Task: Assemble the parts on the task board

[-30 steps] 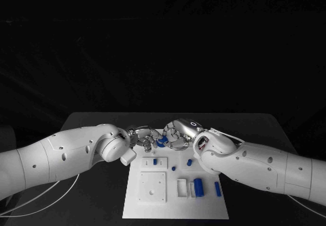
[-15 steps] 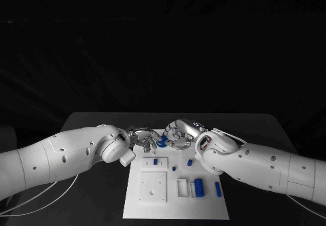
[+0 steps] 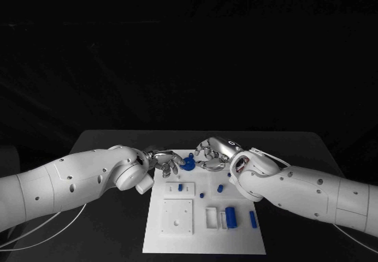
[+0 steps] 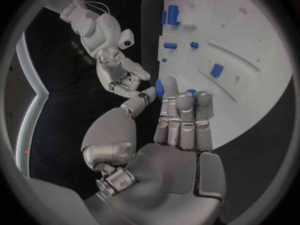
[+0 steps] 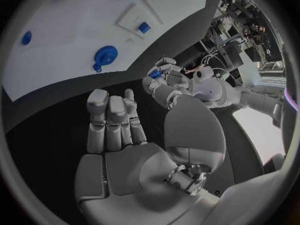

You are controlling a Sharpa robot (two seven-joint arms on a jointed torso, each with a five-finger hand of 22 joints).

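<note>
step in hand: a small blue part [image 4: 159, 88] is pinched between the thumb and a fingertip of the left hand [image 4: 169, 135], over the far edge of the task board [image 3: 236, 240]; it is judged that this part is being brought to its seat near the round blue part [image 5: 105, 55] lying at that edge

left hand: closed on the small blue part by thumb and fingertip alone; the other fingers are held bent beside it

right hand: the right hand [image 5: 119, 140] is held with fingers straight and thumb apart; nothing is gripped; it hangs just beside the left hand, over the board just inside its far edge

how it should be done: the part should be kept upright in the pinch and lowered slowly; the seat should be kept in sight, since it is partly hidden by the fingertips; the pinch should be released only once the part is seated; the free hand could be used to steady the board or the round part

edges: the work is at the very rim of the board, so a dropped part could roll onto the dark tabletop

open room: room between the two hands is tight; the near half of the board, with the blue cylinder [image 3: 230, 216] and the white raised block [image 3: 177, 216], is well apart from both hands; withdrawal is best made upward
</note>
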